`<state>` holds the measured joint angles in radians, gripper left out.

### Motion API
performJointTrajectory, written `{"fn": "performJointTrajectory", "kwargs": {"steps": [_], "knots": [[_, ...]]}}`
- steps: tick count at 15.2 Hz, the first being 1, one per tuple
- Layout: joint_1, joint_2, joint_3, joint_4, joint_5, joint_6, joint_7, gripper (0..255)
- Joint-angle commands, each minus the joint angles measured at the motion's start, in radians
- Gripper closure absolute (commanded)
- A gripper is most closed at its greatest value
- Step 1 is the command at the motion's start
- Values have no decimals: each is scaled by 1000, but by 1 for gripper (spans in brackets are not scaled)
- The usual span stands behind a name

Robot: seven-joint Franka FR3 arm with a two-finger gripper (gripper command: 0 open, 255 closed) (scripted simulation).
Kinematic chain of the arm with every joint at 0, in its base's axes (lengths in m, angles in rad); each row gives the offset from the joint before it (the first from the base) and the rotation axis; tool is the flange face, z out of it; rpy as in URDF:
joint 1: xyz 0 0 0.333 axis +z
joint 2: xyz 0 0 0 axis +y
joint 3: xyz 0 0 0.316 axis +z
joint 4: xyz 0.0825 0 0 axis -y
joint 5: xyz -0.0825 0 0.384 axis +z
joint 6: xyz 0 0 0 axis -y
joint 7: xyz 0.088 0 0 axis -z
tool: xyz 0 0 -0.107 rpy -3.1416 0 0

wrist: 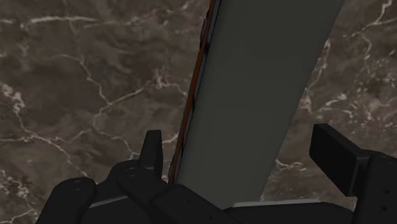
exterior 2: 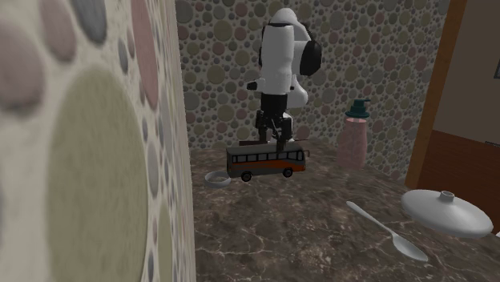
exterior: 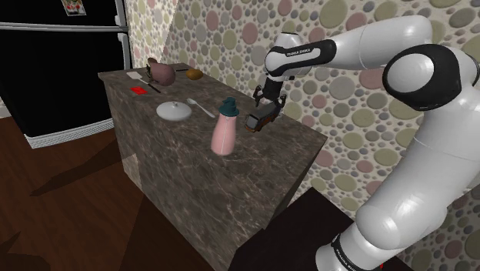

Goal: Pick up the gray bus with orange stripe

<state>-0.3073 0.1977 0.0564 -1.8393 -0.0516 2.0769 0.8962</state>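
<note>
The grey bus [exterior 2: 267, 163], a long box with a plain grey roof, dark windows and an orange band along its side, seems to stand on the dark marble counter [exterior 2: 320, 240] near the spotted wall [exterior 2: 385, 48], directly under my gripper [exterior 2: 273, 141]. My fingers are spread wide, one on either side of the roof, neither clasping it. I judge this to be the approach. Next I need to sink lower, close across the narrow width, then lift.

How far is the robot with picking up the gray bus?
Done: the black hand sits over the gray toy bus with the orange stripe, one finger on each side. In hand: the grip; in the wrist view the dark marble counter shows between each finger and the bus, so the fingers look open. Left: closing, lifting.
</note>
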Motion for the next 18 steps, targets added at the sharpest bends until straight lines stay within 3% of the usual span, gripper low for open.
{"fn": "performJointTrajectory", "kwargs": {"steps": [1,8,9,18], "knots": [[-3,19,-5,2,-2,19,12,0],[-3,47,-6,-38,-6,87,16,0],[-2,45,-6,-40,-6,87,17,255],[-3,47,-6,-38,-6,87,16,255]]}}
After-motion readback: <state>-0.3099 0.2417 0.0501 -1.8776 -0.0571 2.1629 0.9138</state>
